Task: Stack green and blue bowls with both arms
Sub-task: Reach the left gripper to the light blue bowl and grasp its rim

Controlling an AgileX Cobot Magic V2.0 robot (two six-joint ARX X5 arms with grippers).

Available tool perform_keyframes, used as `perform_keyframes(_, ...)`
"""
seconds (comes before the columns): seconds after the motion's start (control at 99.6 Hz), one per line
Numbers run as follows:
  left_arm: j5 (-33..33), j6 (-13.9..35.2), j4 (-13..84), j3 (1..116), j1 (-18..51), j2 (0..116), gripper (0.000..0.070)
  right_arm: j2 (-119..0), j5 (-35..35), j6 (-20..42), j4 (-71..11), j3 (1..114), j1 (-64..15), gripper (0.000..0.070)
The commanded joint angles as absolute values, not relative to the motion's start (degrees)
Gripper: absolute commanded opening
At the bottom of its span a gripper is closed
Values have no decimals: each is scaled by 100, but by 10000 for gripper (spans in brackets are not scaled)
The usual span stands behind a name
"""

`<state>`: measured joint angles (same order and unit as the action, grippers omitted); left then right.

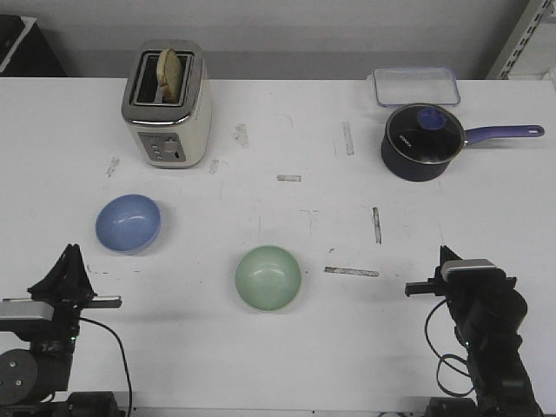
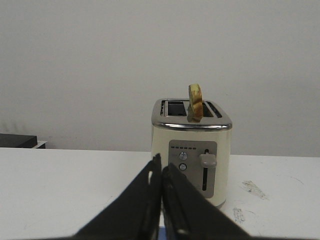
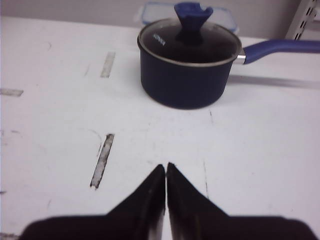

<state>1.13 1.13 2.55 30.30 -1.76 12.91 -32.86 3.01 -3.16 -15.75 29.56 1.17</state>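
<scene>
White table [image 1: 261,113], scuffed with grey tape marks, grey wall behind. Blue bowl [image 1: 128,222] left of centre; green bowl [image 1: 268,277] nearer the front edge, well apart. Toaster [image 1: 167,104] and saucepan [image 1: 421,142] sit toward the back. Left gripper [image 1: 69,257] and right gripper [image 1: 446,258] at the near corners, tips pressed together, holding nothing.

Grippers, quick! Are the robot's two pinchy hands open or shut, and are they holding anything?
Left gripper: shut, holding nothing.
Right gripper: shut, holding nothing.
</scene>
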Motion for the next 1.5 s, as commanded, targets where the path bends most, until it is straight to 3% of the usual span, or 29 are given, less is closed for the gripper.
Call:
perform_keyframes(0.0,89,54,893,4058,-187,1850,59,-3306,303,-307,-1500,2995,104,0)
perform_keyframes(0.09,89,-45,1726,5181,-187,2646,189,-3308,305,-307,-1505,2995,104,0)
perform_keyframes(0.211,93,-47,2665,6418,-191,3686,473,-3310,305,-307,-1503,2995,104,0)
perform_keyframes(0.271,99,-43,3100,6910,-191,4215,534,-3310,303,-307,-1500,2995,104,0)
perform_keyframes(0.372,110,-8,3546,7293,-207,4871,533,-3310,305,-309,-1503,2995,104,0)
perform_keyframes(0.472,108,331,3771,7310,-292,5452,533,-3310,305,-318,-1500,2995,104,0)
perform_keyframes(1.024,106,414,4305,7303,-1352,8709,525,-3310,305,-325,-1503,2995,104,0)
perform_keyframes(1.115,106,425,4278,7303,-1411,9067,511,-3310,305,-325,-1503,2995,104,0)
perform_keyframes(1.175,106,456,4248,7303,-1422,9251,461,-3310,303,-325,-1503,2995,104,0)
perform_keyframes(1.486,104,561,4005,7306,-1424,9531,4,-3310,303,-325,-1500,2995,104,0)
